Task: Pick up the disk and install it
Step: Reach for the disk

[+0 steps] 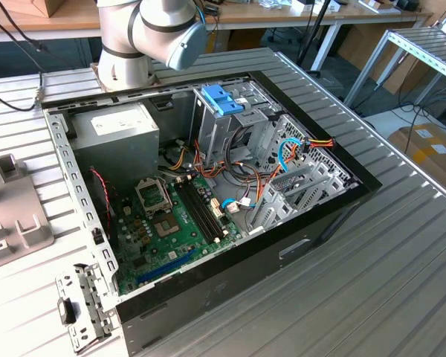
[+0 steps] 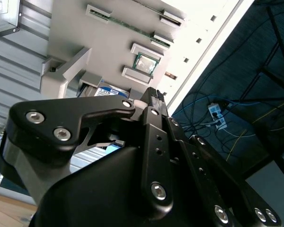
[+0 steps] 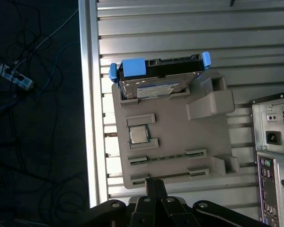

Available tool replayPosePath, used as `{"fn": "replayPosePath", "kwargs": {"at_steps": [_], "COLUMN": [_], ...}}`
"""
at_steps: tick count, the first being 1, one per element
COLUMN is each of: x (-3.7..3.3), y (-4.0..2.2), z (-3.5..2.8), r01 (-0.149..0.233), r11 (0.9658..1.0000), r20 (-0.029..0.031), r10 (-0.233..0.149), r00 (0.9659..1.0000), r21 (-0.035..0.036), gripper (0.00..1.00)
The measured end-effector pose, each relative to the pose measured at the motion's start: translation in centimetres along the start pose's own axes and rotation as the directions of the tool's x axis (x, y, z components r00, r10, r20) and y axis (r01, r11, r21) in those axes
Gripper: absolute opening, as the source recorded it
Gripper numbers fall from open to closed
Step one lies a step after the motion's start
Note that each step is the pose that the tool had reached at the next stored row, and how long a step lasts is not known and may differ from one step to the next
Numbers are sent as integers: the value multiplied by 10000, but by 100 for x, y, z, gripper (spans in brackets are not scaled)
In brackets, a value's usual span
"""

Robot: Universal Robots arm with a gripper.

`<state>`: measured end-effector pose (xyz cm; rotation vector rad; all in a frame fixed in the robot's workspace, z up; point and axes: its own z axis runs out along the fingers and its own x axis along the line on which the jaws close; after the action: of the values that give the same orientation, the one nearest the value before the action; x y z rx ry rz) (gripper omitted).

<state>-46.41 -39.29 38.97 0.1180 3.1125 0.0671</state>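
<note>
Propped up in the end slot of a matte grey plastic fixture (image 3: 180, 123), in the first wrist view: the disk (image 3: 158, 75), a flat slab of grey metal with a white-and-blue label, framed by a light-blue plastic carrier rail (image 3: 132, 68). Seated in the same fixture's shallow recesses: a square, silver-capped processor chip (image 3: 138, 134) and thin memory strips (image 3: 168, 157). Underneath, a ribbed aluminium tabletop (image 3: 180, 28).

Nothing gripped: black, angular, bolt-studded jaws pressed together, well apart from the disk, over the fixture's opposite end.

In the exterior view, lying open on the slatted tabletop: a black-walled computer case (image 1: 297, 249). Inside it:
- a green motherboard (image 1: 171, 223)
- a grey sheet-metal power-supply box (image 1: 115, 137) with a white label
- a perforated steel drive cage (image 1: 215, 137) topped by a bright-blue plastic latch (image 1: 221, 100)
- loose loops of red, orange and blue cable (image 1: 282, 156)
</note>
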Motion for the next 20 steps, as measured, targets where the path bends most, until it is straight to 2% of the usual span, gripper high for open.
{"fn": "replayPosePath", "kwargs": {"at_steps": [4, 20], "x": [1, 1], "y": [-2, -3], "z": [35, 64], "r01": [0, 0], "r11": [10000, 10000], "r20": [0, 0], "r10": [0, 0], "r00": [10000, 10000], "r21": [0, 0], "gripper": [11, 11]}}
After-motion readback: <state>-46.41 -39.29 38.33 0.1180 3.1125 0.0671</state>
